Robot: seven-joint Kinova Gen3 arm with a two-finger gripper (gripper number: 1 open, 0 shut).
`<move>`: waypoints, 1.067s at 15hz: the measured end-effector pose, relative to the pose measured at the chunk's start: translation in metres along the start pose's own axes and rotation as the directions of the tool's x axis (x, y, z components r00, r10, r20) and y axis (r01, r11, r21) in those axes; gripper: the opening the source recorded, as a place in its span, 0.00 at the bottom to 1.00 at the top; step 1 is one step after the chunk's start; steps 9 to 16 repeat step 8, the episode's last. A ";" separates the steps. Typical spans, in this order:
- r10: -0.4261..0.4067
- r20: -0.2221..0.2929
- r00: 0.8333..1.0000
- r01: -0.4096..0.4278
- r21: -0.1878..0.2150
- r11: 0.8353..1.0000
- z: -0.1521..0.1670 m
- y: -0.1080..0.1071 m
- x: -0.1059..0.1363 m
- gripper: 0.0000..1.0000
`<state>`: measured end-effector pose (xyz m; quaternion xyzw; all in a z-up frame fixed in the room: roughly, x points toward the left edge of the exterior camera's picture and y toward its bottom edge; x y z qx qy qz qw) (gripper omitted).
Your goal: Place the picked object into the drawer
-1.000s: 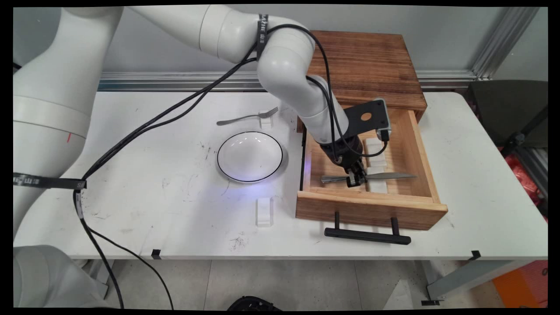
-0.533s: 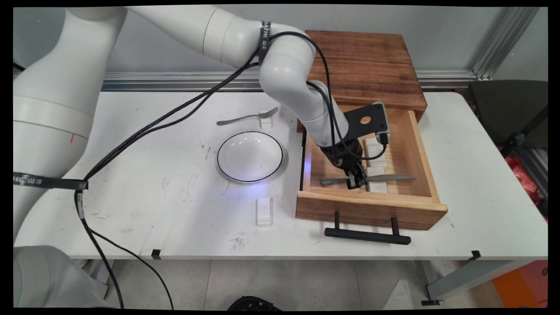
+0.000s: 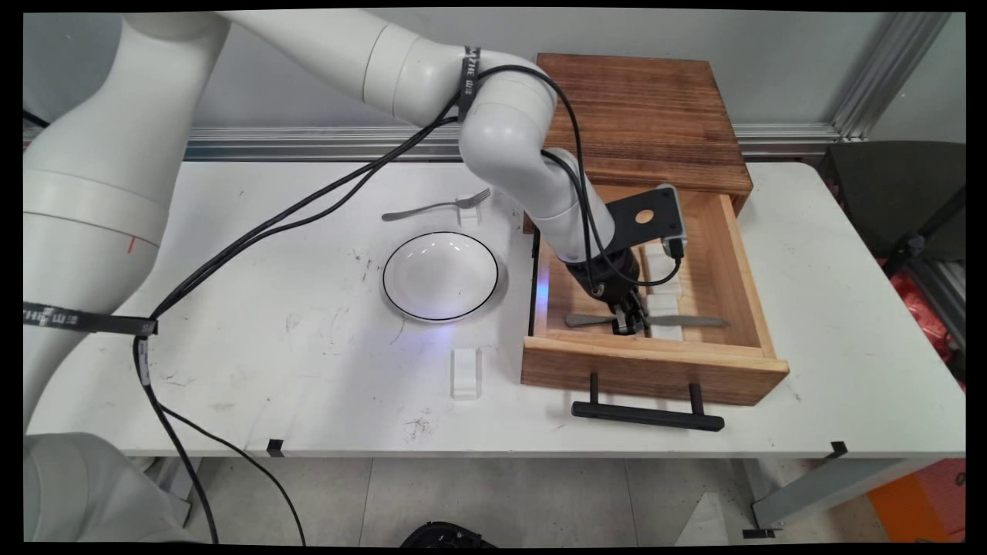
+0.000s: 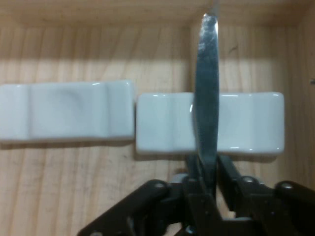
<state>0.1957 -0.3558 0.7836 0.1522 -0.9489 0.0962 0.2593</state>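
Observation:
My gripper (image 3: 628,322) reaches down into the open wooden drawer (image 3: 740,254) and is shut on a metal knife (image 3: 686,321) near its middle. In the hand view the gripper (image 4: 206,179) pinches the knife's blade (image 4: 206,93), which lies across a white ceramic rest (image 4: 246,123). A second white rest (image 4: 66,110) sits beside the first. In the main view the knife lies level, handle (image 3: 586,319) to the left, blade to the right, over the near white rest (image 3: 668,331).
A white bowl (image 3: 440,275) with a dark rim stands left of the drawer. A fork (image 3: 432,206) leans on a small white rest (image 3: 467,212) behind it. Another white rest (image 3: 466,373) lies near the front. The drawer's black handle (image 3: 646,415) juts toward the table's front edge.
The gripper has sunk lower into the drawer with the knife, bringing the blade down onto the near white rest. Everything else is unmoved.

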 end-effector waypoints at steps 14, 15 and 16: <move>-0.002 -0.017 1.000 0.002 0.007 1.000 -0.002 -0.005 0.005 1.00; -0.002 -0.017 1.000 0.002 0.007 1.000 -0.002 -0.005 0.005 1.00; -0.002 -0.017 1.000 0.002 0.007 1.000 -0.002 -0.005 0.005 1.00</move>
